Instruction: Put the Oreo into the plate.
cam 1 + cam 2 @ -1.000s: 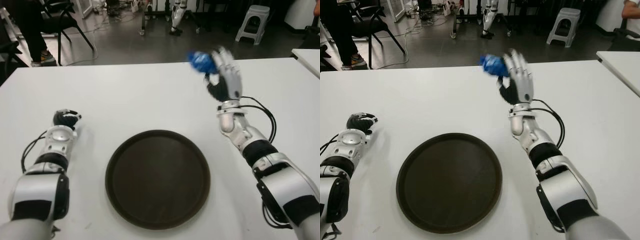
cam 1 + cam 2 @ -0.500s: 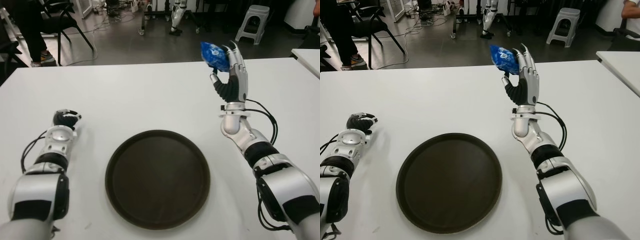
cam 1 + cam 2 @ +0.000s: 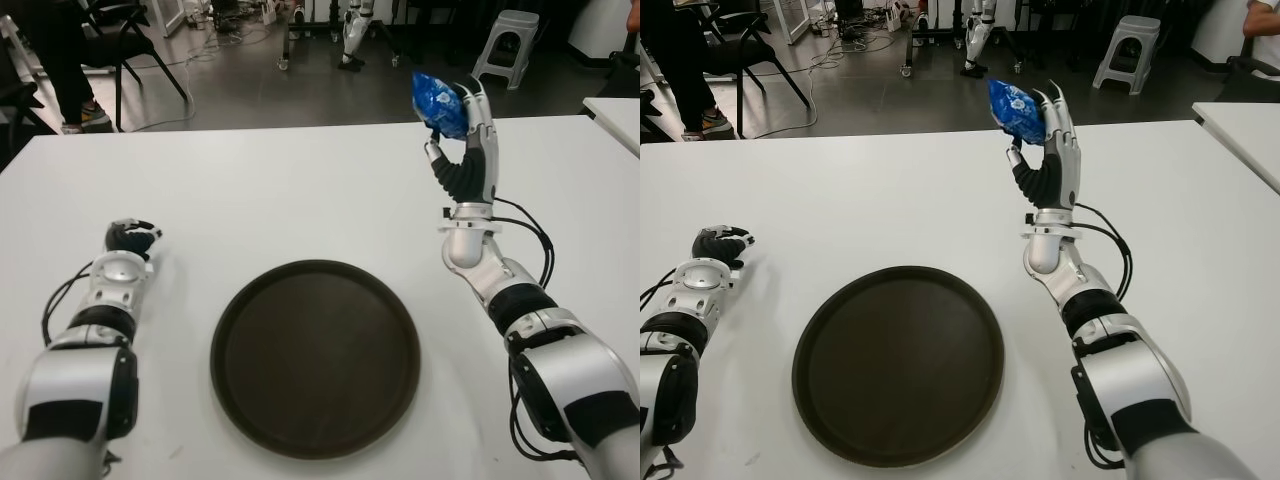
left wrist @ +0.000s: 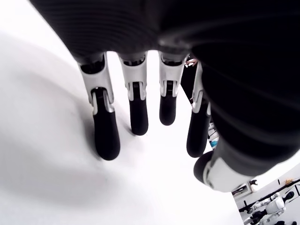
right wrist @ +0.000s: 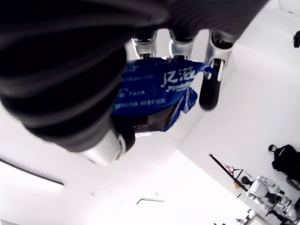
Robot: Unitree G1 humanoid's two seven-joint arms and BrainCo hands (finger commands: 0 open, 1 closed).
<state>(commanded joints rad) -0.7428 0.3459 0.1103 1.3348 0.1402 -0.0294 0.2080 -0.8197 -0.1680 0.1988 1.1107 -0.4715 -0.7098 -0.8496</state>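
My right hand (image 3: 455, 120) is raised high above the far right part of the table (image 3: 280, 190), fingers pointing up and shut on a blue Oreo packet (image 3: 436, 101). In the right wrist view the blue Oreo packet (image 5: 159, 93) sits pinched between thumb and fingers. A round dark brown plate (image 3: 315, 355) lies on the table near its front edge, below and left of that hand. My left hand (image 3: 130, 238) shows at the left of the plate, with its fingers (image 4: 105, 133) curled and holding nothing.
Past the table's far edge are a dark floor with chairs (image 3: 120, 40), cables and a white stool (image 3: 510, 40). A second white table corner (image 3: 615, 115) shows at far right.
My right hand has lifted the Oreo packet higher and turned upright, shifting a little to the right. The left hand and the plate have stayed put.
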